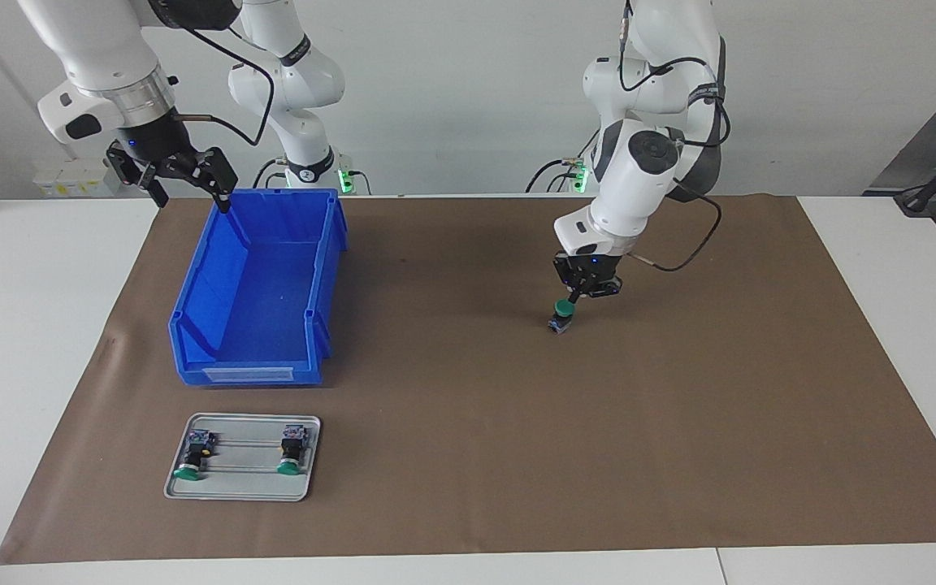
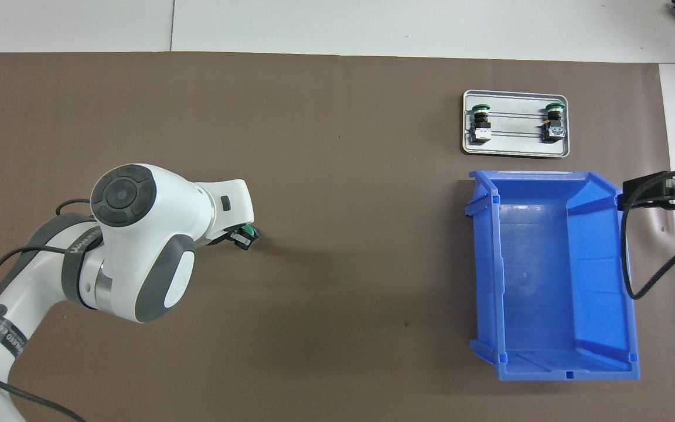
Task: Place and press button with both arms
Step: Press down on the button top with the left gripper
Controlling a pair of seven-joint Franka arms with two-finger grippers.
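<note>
One button (image 1: 561,316) with a green cap stands upright on the brown mat, toward the left arm's end of the table. My left gripper (image 1: 571,302) is shut, and its fingertips are coming down toward the green cap. From overhead the left gripper (image 2: 239,238) covers most of the button (image 2: 249,232). My right gripper (image 1: 192,197) hangs open and holds nothing, over the side of the blue bin (image 1: 192,357) near its tray end. Only part of the right gripper (image 2: 636,193) shows in the overhead view.
A grey tray (image 1: 242,487) lies farther from the robots than the blue bin (image 2: 484,264) and holds two more green-capped buttons (image 1: 192,457) (image 1: 290,451) on their sides. The bin has nothing in it. The mat (image 1: 468,422) covers the table's middle.
</note>
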